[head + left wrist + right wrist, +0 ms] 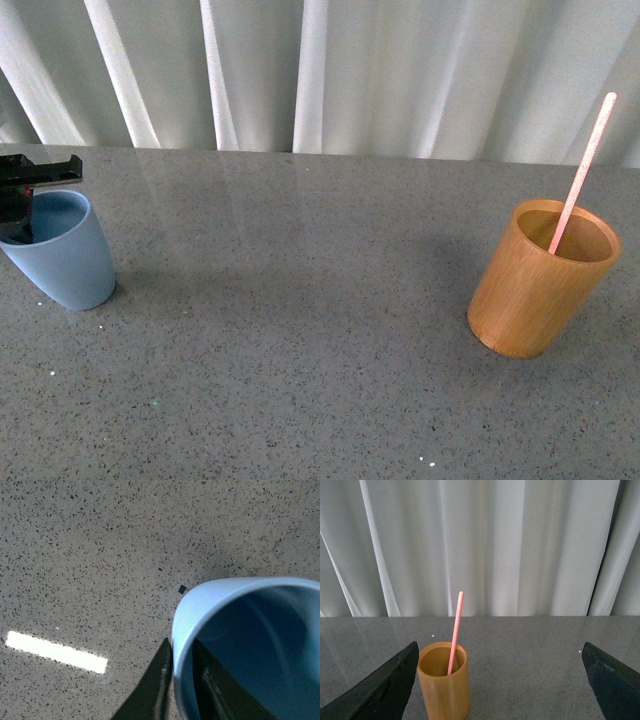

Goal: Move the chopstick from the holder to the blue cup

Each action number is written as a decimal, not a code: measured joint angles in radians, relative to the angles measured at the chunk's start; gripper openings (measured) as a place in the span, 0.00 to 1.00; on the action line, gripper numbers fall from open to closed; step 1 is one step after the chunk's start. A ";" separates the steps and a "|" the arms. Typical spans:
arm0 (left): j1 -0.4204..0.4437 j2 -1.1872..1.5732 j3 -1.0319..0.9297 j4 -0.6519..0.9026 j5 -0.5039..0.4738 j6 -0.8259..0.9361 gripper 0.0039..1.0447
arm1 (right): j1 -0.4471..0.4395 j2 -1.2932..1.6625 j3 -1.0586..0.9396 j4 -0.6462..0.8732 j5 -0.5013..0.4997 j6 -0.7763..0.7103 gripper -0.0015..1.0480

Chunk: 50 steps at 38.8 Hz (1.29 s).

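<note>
The light blue cup stands at the far left of the grey table. My left gripper is shut on its rim, one finger inside and one outside; the left wrist view shows the rim pinched between the dark fingers. The orange-brown wooden holder stands at the right with the pale pink chopstick leaning in it. My right gripper is open and empty, out of the front view. In the right wrist view the holder and chopstick stand ahead, near one finger.
The grey speckled table runs between the two cups. White curtains hang behind the table's far edge. A bright strip of reflected light lies on the table beside the blue cup.
</note>
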 joint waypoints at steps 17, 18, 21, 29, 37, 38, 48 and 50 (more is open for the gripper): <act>0.001 -0.054 0.003 -0.055 0.014 0.063 0.03 | 0.000 0.000 0.000 0.000 0.000 0.000 0.90; 0.010 -0.065 0.009 -0.065 0.011 0.082 0.03 | 0.000 0.000 0.000 0.000 0.000 0.000 0.90; 0.027 -0.085 0.027 -0.084 -0.003 0.111 0.03 | 0.000 0.000 0.000 0.000 0.000 0.000 0.90; 0.062 -0.163 0.108 -0.156 0.016 0.175 0.03 | 0.000 0.000 0.000 0.000 0.000 0.000 0.90; -0.058 -0.264 0.113 -0.189 0.091 0.177 0.03 | 0.000 0.000 0.000 0.000 0.000 0.000 0.90; -0.094 -0.273 0.101 -0.186 0.102 0.172 0.03 | 0.000 0.000 0.000 0.000 0.000 0.000 0.90; -0.422 -0.244 -0.058 -0.075 0.111 0.100 0.03 | 0.000 0.000 0.000 0.000 0.000 0.000 0.90; -0.438 -0.231 -0.072 -0.064 0.110 0.095 0.03 | 0.000 0.000 0.000 0.000 0.000 0.000 0.90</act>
